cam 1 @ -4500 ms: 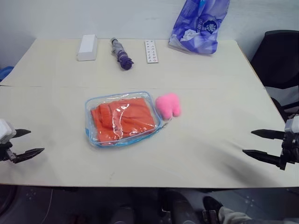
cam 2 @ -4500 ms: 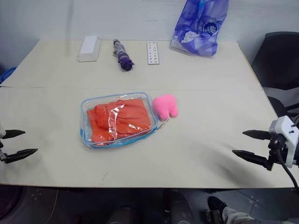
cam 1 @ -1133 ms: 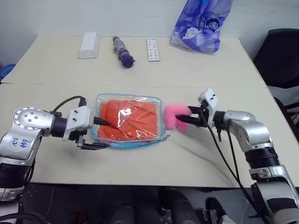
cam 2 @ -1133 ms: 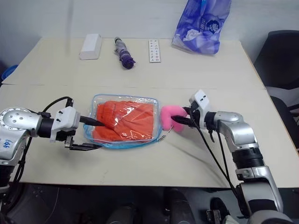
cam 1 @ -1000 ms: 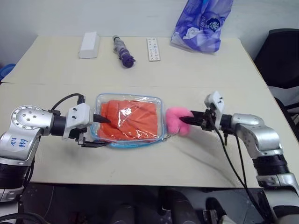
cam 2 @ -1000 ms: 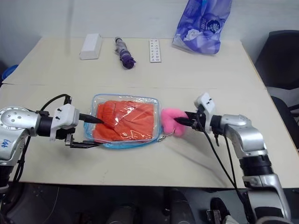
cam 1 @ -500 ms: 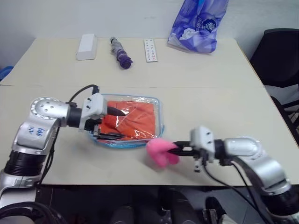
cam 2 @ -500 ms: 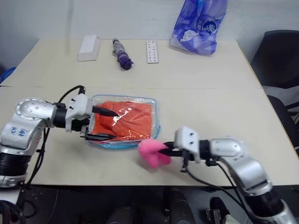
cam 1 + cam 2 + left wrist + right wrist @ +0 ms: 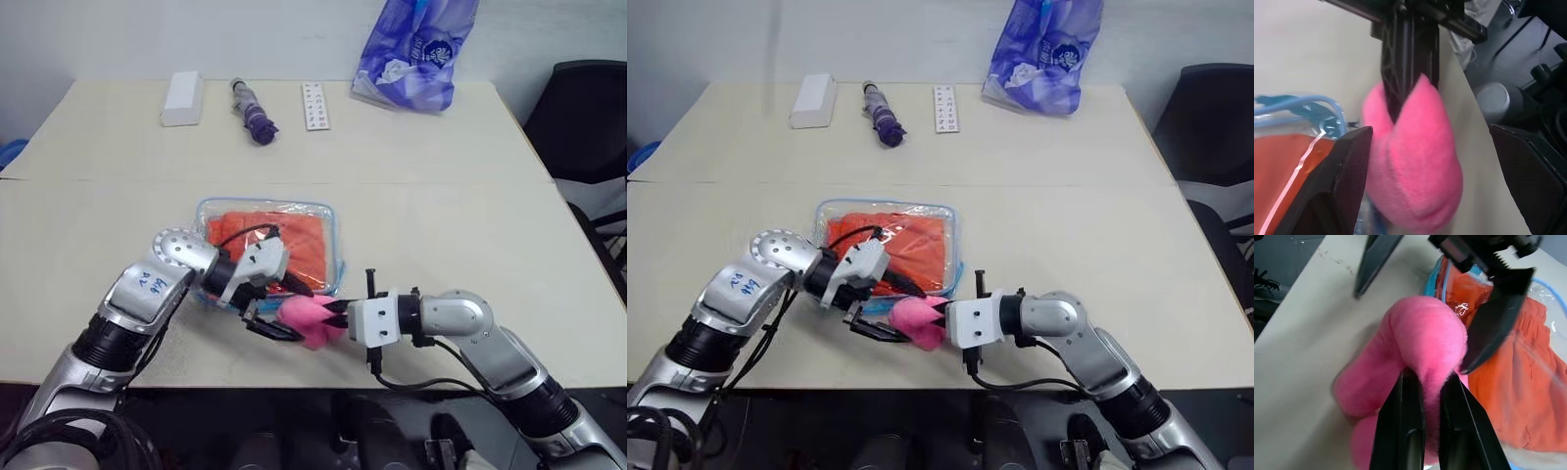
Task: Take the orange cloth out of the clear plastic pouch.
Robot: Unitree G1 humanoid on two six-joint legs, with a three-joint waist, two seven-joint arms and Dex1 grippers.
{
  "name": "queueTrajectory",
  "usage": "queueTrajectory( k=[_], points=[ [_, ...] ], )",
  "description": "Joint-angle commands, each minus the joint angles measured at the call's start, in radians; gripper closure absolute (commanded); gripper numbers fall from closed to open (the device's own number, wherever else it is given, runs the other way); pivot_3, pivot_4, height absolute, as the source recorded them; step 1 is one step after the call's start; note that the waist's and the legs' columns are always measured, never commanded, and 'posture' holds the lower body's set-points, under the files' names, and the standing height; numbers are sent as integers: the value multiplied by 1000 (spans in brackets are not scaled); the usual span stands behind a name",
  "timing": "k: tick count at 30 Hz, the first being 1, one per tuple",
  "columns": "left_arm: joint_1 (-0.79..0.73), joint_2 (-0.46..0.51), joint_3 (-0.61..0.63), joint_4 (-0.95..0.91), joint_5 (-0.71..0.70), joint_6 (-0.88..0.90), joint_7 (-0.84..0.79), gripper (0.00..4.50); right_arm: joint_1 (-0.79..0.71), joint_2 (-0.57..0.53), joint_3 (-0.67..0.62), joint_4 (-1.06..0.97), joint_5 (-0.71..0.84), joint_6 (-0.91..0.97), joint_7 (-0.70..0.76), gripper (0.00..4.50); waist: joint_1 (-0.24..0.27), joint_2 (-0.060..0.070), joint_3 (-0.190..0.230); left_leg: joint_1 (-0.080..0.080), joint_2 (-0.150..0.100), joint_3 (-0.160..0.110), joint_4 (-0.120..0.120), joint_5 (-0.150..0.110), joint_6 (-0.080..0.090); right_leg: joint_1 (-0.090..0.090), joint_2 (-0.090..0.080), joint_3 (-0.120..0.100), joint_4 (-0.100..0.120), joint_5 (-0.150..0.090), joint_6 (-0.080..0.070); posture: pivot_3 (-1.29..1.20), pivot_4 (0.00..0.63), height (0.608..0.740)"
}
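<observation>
Table (image 9: 470,186) | clear plastic pouch (image 9: 333,240) near front edge, orange cloth (image 9: 304,235) inside | pink plush toy (image 9: 306,320) at pouch's front corner | right gripper (image 9: 1420,396) clamped on toy | left gripper (image 9: 284,308) wide, empty | step: passing toy to left gripper; next: open pouch

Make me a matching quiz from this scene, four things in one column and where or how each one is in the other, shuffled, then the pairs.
1 orange cloth
2 pink plush toy
3 left gripper
4 blue-purple printed bag

A open, fingers either side of the toy
B far edge of the table
C inside the clear plastic pouch
D pinched by the right gripper

Pairs: 1-C, 2-D, 3-A, 4-B
</observation>
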Motion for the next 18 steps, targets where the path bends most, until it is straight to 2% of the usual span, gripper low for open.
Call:
queueTrajectory(
  k=[1,4,11,13,16,18],
  points=[
    [23,8,-37,24,83,-95,15,1357,-6,-10,-29,-33,2,-5,-4,4500,2,0,0,0,0,0,0,0,0,0,0,0,0,0,0,0,150,740],
    [25,-4,-29,35,83,-104,23,2308,-1,-21,-45,-41,21,14,9,4500,2,0,0,0,0,-1,0,0,0,0,0,0,0,0,0,0,150,740],
    [24,-11,-18,45,81,-119,28,4316,-7,-81,-101,-65,58,69,39,2133,2,0,0,0,0,-1,0,0,1,0,0,0,0,0,0,0,150,740],
    [25,-5,-13,40,83,-124,28,4500,-31,-126,-137,-23,49,38,55,1518,2,0,0,0,0,-1,0,0,1,0,-1,0,0,0,0,0,150,740],
    [28,-1,-12,35,88,-126,31,4500,-65,-161,-131,67,9,-58,67,1518,1,0,0,0,0,0,0,0,1,0,0,0,0,0,0,0,150,740],
    [30,2,-12,34,109,-142,49,4500,-109,-142,-123,161,-32,-128,36,1518,-1,0,0,0,0,0,0,0,1,1,0,0,0,0,0,0,150,740]
  ],
)
